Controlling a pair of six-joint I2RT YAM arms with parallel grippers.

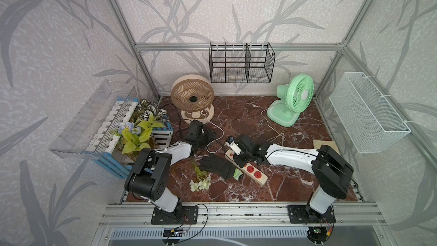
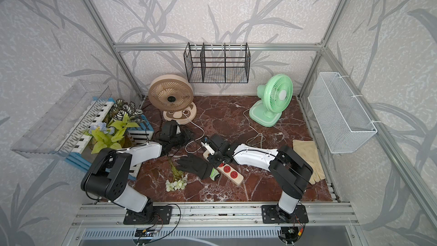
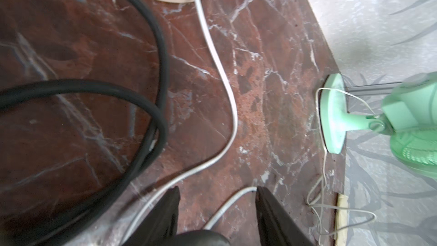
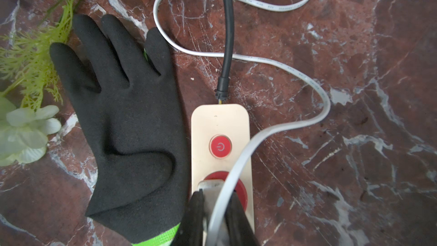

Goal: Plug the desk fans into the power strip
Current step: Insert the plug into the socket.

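- On the red-marble tabletop [image 1: 248,119], the power strip [image 1: 262,180] lies just toward 6 o'clock of centre. It slants from 10 to 4 o'clock, and its black cord [image 4: 227,31] leaves the 10 o'clock end.
- The right gripper [image 4: 214,196] is clamped on the white plug [image 4: 209,186]. The plug sits over the red socket [image 4: 241,191] next to the round red button [image 4: 220,146]. We cannot tell whether its pins are in.
- Two more red sockets show bare toward the strip's 4 o'clock end in both top views.
- The flat white cord [image 4: 283,67] loops from the plug across the marble toward the beige desk fan [image 1: 192,95], which stands at the table's 11 o'clock.
- The left gripper [image 3: 217,209] hovers low between that fan and the strip. Its fingers [image 3: 272,214] are apart and grip nothing, and a stretch of white cord lies on the marble between them.
- A black glove [image 1: 216,165] lies flat just beside the strip, at its 9 o'clock.
- A green fan [image 1: 294,98] stands at the table's 1 o'clock, well apart from the strip, with its thin cord coiled loose on the marble.
- White artificial flowers [image 1: 201,184] lie at the glove's 7 o'clock.
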